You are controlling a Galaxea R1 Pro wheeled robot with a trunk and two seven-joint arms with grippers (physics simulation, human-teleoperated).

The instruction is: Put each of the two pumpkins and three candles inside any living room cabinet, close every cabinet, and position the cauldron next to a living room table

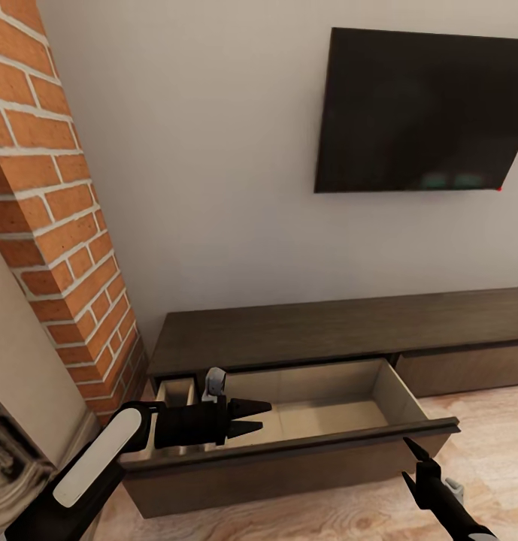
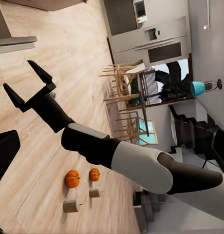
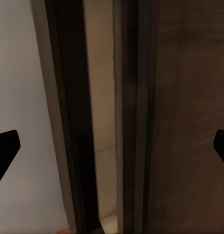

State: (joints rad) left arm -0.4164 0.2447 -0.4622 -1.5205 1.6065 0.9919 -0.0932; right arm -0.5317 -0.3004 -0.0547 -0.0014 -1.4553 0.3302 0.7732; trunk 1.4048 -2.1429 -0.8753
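While left gripper [image 1: 252, 418] fingers stand apart over the open cabinet [image 1: 304, 421] drawer's 9 o'clock end, right gripper [image 2: 28, 82], jaws spread, hangs outside its front edge; pumpkins [image 2: 72, 178] and candles [image 2: 71, 206] lie on open floor [image 2: 68, 58].

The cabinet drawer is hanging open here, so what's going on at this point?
The robot faces the long dark cabinet under the TV, one drawer pulled out and looking empty. The left gripper hangs open over the drawer, holding nothing; the right gripper is near the drawer's front corner, also empty. In the left wrist view, two pumpkins and two candles lie on the wooden floor, so nothing is stowed yet.
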